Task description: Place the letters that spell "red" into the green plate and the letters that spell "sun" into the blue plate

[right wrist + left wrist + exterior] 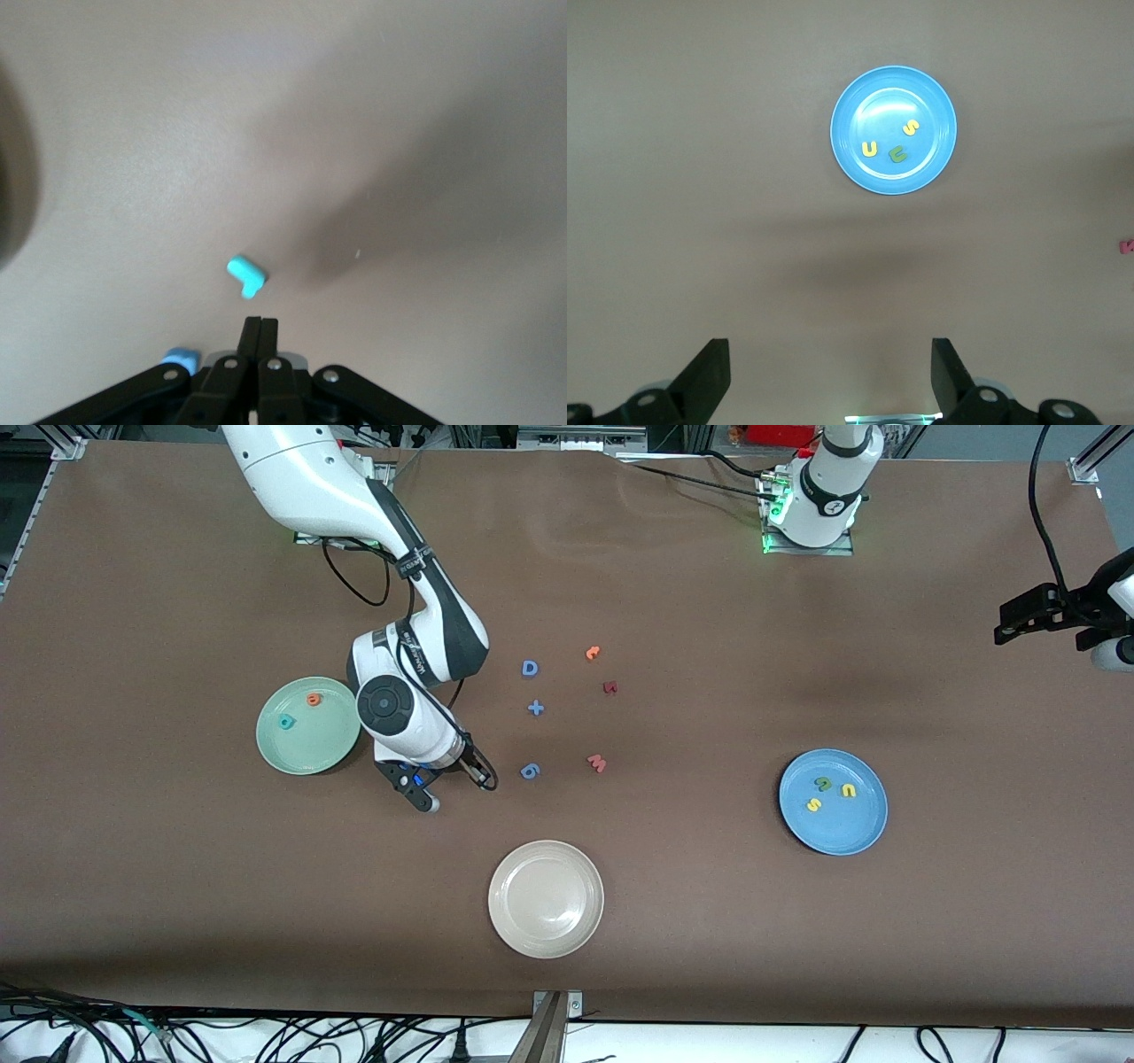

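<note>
The green plate [307, 748] holds the orange "e" [314, 700] and the teal "d" [285, 722]. The blue plate [833, 833] [859, 102] holds the yellow "s" [813, 804] [910, 128], the dark green letter [823, 783] [897, 155] and the other yellow letter [849, 790] [870, 148]. My right gripper [485, 777] [259, 324] is low over the table beside the green plate, shut on nothing. The slim teal "r" [246, 276] lies on the table just past its fingertips, apart from them. My left gripper [1014, 624] [830, 381] waits open, high over the left arm's end of the table.
Loose letters lie mid-table: a blue "D" [530, 668], a blue plus [535, 708], a blue "6" shape [529, 771], a pink "m" [596, 763], an orange hooked letter [593, 653] and a dark red one [609, 687]. A beige-white plate [546, 934] sits nearer the front camera.
</note>
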Available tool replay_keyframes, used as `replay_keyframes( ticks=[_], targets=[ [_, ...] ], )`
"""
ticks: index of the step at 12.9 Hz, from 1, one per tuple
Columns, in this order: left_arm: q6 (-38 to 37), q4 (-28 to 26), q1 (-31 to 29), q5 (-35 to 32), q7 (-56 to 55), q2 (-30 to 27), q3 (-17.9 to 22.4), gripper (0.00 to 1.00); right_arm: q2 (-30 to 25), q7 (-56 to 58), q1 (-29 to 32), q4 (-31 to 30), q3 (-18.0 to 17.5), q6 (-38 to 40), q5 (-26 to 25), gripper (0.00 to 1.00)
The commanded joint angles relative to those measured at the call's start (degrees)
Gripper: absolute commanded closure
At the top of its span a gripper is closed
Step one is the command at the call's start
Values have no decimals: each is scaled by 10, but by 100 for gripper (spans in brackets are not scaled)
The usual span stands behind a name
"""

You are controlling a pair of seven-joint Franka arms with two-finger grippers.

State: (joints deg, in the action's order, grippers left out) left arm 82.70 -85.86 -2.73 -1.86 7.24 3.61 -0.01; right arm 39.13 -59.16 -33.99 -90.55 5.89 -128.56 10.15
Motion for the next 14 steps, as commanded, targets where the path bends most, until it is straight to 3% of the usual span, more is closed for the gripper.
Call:
replay_keyframes(
  ticks=[1, 4, 10, 14],
  targets=[
    [24, -10, 8, 17, 6, -9, 6, 0, 2, 117, -4, -5, -2, 4, -56, 100],
    [30, -6, -1, 17, 4, 4, -8, 0, 8, 219, -10, -4, -4, -6, -58, 100],
    [33, -9, 0, 13, -3, 12, -9, 0, -1, 193, -30, -2, -4, -35, -57, 100],
    [30, -2, 6, 9, 0, 28, -8, 0, -20, 250, -29, 25, -2, -57, -81, 100]
  ],
)
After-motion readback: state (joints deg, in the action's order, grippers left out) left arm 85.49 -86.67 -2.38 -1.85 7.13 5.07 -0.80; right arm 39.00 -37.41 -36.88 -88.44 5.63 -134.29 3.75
